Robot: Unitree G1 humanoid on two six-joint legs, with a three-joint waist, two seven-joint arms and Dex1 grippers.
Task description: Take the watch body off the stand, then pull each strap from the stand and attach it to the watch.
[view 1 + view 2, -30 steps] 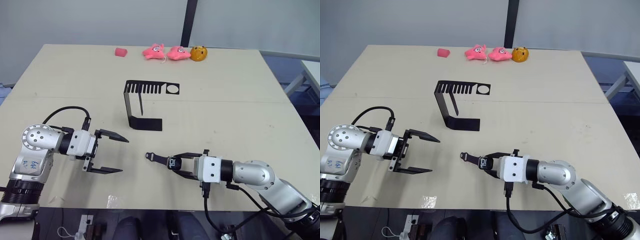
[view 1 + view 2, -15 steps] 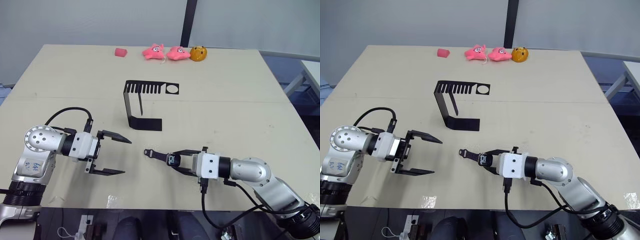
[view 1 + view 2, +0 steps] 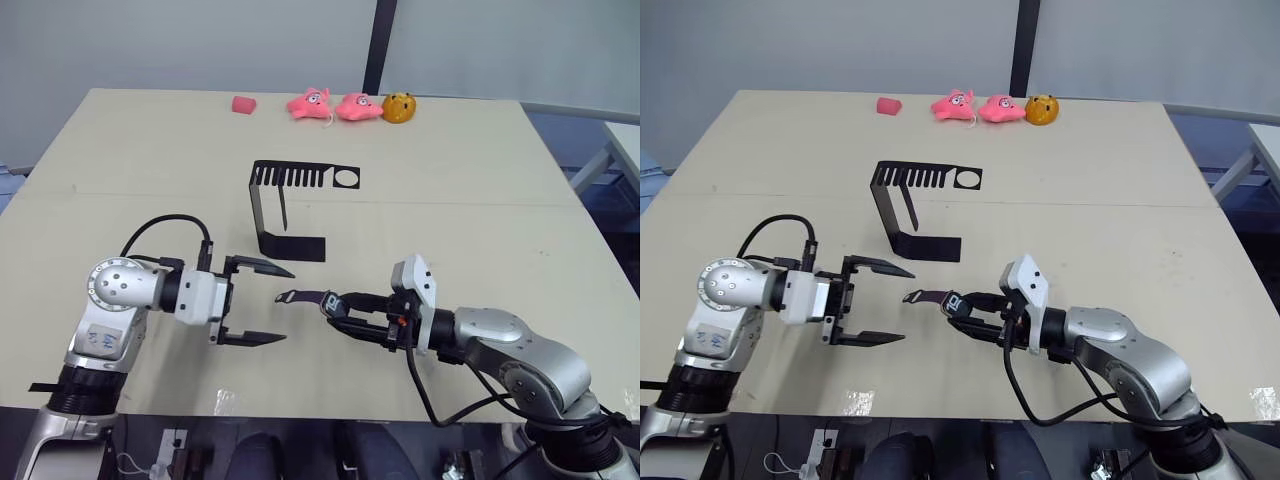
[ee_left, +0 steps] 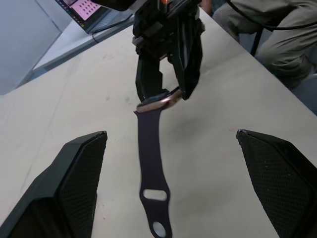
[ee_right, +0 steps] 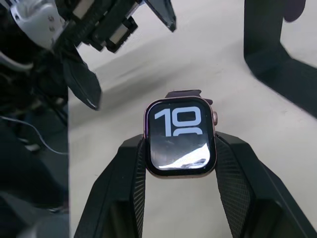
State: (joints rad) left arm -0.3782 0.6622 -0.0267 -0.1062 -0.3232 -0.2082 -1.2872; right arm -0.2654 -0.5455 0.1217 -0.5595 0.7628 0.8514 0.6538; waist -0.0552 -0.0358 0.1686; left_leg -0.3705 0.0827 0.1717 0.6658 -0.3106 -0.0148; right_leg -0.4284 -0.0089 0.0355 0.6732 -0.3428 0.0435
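My right gripper (image 3: 340,308) is shut on the watch body (image 5: 181,136), a rounded-square case with white digits on a black screen, held well above the table. A dark purple strap (image 4: 151,163) hangs from the case and points at my left gripper (image 3: 288,305). That gripper is open, and the strap's free end (image 3: 915,296) reaches in between its fingers (image 4: 74,173) without touching them. The black stand (image 3: 290,200) stands behind both grippers at mid-table, its slotted top plate holding a strap.
Two pink plush toys (image 3: 310,102), an orange toy (image 3: 398,106) and a small pink piece (image 3: 241,104) lie along the table's far edge. A seated person's legs (image 4: 277,29) and a laptop (image 4: 94,10) are beyond my right arm in the left wrist view.
My left gripper has moved right, still open, up to the strap's end. My right gripper has rolled its wrist and carried the watch and strap left toward it.
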